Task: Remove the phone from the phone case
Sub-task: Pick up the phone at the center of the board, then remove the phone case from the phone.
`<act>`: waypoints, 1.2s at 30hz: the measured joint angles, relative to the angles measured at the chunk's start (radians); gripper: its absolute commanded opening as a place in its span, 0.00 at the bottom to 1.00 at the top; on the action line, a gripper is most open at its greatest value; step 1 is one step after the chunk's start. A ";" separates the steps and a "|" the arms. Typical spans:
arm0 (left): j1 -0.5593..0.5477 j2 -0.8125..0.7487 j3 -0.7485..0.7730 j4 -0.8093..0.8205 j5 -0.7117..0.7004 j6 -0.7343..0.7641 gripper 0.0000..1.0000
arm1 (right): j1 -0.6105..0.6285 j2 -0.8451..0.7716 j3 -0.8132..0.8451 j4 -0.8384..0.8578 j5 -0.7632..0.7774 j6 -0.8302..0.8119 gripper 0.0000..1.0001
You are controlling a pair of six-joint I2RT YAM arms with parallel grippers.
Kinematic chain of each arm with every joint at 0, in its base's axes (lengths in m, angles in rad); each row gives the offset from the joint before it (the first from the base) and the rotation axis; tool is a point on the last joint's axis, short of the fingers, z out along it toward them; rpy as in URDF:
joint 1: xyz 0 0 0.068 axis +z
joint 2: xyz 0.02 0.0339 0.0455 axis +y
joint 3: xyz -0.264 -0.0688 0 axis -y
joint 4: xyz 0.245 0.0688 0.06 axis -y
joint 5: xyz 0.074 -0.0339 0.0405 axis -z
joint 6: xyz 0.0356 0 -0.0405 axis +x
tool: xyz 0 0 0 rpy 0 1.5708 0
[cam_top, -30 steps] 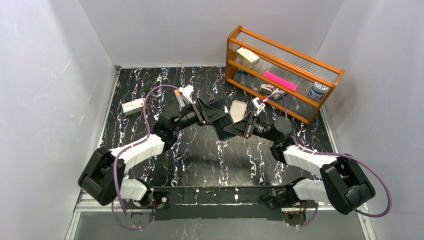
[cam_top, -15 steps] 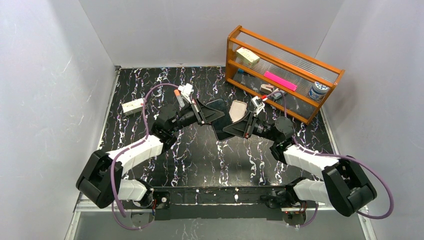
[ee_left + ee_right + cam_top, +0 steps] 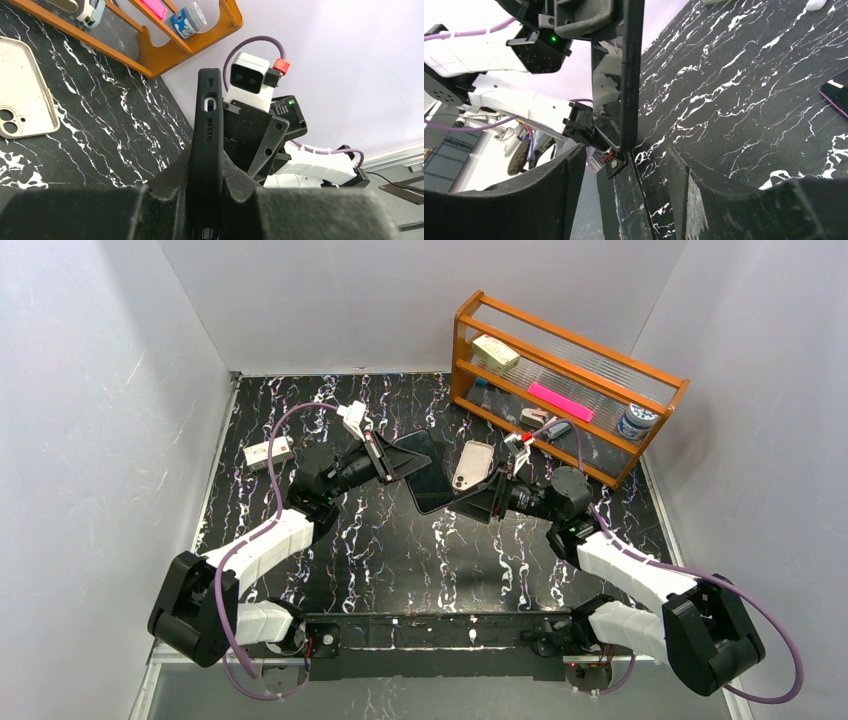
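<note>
The left fingers (image 3: 167,187) are clamping the black phone case (image 3: 206,130) edge-on; the right fingers (image 3: 549,200) are standing wide near it. A beige case (image 3: 472,465) is lying on the bench (image 3: 400,550). The rack (image 3: 460,360) is holding a jar (image 3: 635,422).

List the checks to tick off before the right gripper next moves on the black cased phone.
1. Left gripper clamped on the black cased phone: ok.
2. Right gripper open: ok.
3. Phone's edge in line with the right gripper's gap: ok.
4. Right fingers gripping the phone: not ok, apart.
5. Phone loosened from its case: cannot tell.
</note>
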 measured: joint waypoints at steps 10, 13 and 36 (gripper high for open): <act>0.000 -0.001 0.002 -0.025 0.093 0.003 0.00 | 0.000 0.025 0.046 -0.066 -0.090 -0.145 0.56; 0.000 0.000 0.014 -0.037 0.132 0.013 0.00 | 0.000 0.046 0.077 -0.068 -0.145 -0.192 0.53; 0.000 0.001 0.091 -0.167 0.243 0.116 0.00 | 0.009 0.126 0.162 -0.146 -0.420 -0.406 0.33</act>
